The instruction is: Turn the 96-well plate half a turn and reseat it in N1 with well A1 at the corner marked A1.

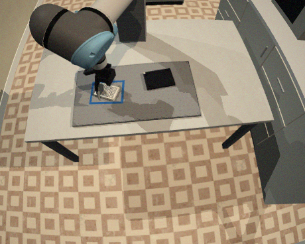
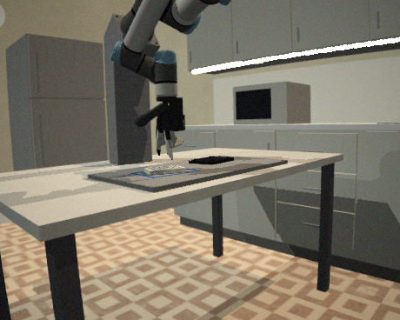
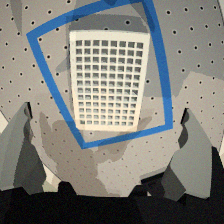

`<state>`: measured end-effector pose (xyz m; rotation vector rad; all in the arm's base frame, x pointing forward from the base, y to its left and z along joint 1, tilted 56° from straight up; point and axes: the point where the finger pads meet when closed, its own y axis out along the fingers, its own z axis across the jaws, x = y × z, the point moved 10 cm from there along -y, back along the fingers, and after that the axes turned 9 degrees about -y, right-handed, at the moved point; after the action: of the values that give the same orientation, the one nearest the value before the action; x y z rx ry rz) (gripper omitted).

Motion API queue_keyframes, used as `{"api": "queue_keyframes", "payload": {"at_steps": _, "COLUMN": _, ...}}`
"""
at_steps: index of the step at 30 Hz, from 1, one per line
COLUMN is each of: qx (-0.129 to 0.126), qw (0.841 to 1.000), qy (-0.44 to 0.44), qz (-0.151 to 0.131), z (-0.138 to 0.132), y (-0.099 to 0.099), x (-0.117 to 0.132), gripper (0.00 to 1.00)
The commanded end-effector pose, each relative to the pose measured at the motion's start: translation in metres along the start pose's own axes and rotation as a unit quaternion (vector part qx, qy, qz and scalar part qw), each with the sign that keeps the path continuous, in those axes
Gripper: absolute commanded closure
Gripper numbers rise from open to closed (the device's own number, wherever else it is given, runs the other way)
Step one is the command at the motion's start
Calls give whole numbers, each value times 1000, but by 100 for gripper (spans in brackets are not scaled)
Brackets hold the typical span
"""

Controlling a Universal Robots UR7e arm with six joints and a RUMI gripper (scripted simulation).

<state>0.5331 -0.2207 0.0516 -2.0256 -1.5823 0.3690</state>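
Note:
The white 96-well plate (image 1: 107,92) lies flat inside the blue-outlined nest N1 (image 1: 107,93) on the grey perforated board (image 1: 136,93). It also shows in the side view (image 2: 164,169) and in the wrist view (image 3: 106,80). My gripper (image 2: 166,149) hangs a little above the plate, open and empty. In the top view the gripper (image 1: 99,91) covers the plate's left part. In the wrist view both fingers frame the lower corners, with the plate between and beyond them. I cannot make out the cut corner or the A1 mark.
A flat black pad (image 1: 159,79) lies on the board to the right of the nest; it also shows in the side view (image 2: 210,159). The board sits on a white table (image 1: 149,79). Cabinets and a microwave (image 2: 270,103) stand behind.

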Motion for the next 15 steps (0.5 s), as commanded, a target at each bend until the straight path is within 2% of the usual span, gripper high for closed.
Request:
{"api": "queue_keyframes", "payload": {"at_steps": 1, "qx": 0, "qw": 1000, "qy": 0, "qz": 0, "z": 0, "y": 9, "x": 0, "gripper": 0}}
{"api": "queue_keyframes", "payload": {"at_steps": 15, "qx": 0, "qw": 1000, "qy": 0, "qz": 0, "z": 0, "y": 29, "x": 0, "gripper": 0}}
